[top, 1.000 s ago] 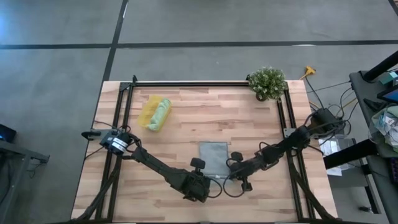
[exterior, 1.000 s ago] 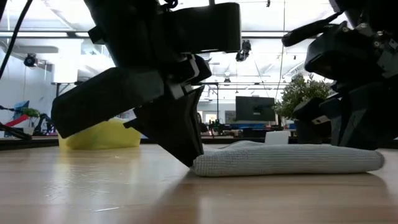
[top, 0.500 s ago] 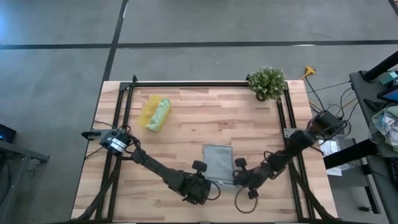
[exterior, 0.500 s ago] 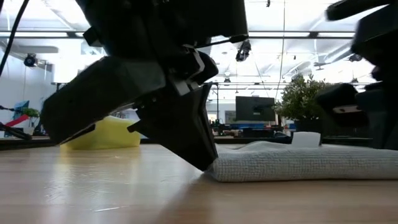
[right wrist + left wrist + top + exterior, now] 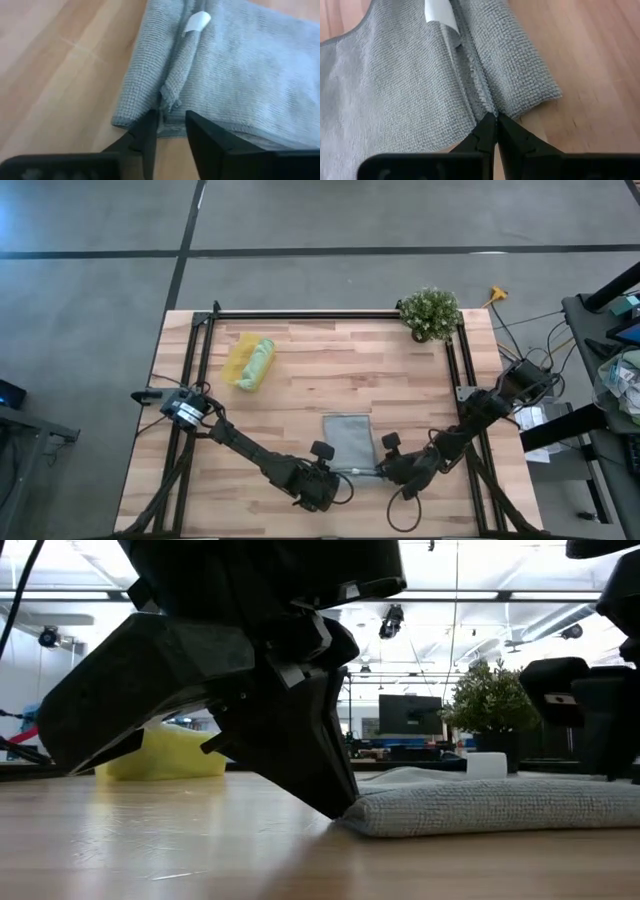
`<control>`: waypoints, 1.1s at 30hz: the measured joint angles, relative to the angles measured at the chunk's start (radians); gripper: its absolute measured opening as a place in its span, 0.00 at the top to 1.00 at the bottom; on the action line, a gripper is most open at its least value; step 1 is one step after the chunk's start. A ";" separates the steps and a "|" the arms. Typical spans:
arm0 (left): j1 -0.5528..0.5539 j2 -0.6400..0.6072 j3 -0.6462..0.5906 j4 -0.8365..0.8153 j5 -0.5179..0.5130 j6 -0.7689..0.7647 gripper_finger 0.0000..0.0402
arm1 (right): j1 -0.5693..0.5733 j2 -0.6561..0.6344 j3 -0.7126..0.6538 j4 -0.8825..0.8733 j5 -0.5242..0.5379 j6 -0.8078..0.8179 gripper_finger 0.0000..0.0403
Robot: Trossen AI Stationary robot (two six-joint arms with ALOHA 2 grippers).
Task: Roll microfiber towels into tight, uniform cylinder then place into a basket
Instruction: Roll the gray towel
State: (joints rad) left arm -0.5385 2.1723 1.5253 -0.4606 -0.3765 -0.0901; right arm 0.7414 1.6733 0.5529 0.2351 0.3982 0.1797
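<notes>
Because the grey-blue towel (image 5: 349,442) is soft and limp, its rolled near edge will likely slump unless both ends are taken together. The left jaws (image 5: 496,131) are clenched at that edge; the right jaws (image 5: 169,127), parted, straddle its other end on the desk (image 5: 300,380).

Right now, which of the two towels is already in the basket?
The light green towel, rolled up inside the yellow basket at the table's far left. The grey-blue towel lies flat near the front edge between both arms.
</notes>
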 joint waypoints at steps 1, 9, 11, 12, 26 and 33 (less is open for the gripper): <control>0.000 0.000 0.002 0.001 0.001 0.000 1.00 | 0.000 -0.002 0.000 -0.003 0.011 -0.006 0.74; 0.000 0.002 0.007 0.003 0.003 0.026 1.00 | 0.005 -0.067 -0.002 -0.016 0.048 -0.098 0.59; 0.000 0.002 0.007 0.004 0.003 0.026 1.00 | 0.014 -0.097 -0.002 -0.028 0.072 -0.121 0.58; 0.000 0.002 0.007 0.004 0.002 0.026 1.00 | 0.021 -0.114 -0.002 -0.035 0.094 -0.135 0.57; 0.001 0.002 0.008 0.009 0.001 0.029 1.00 | 0.188 -0.075 0.094 -0.056 0.310 -0.428 0.57; 0.002 0.002 0.008 0.010 0.001 0.047 1.00 | 0.179 0.162 0.285 -0.245 0.395 -0.433 0.57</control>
State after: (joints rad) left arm -0.5369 2.1738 1.5332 -0.4511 -0.3753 -0.0429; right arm 0.9205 1.8350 0.8381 -0.0097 0.7930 -0.2530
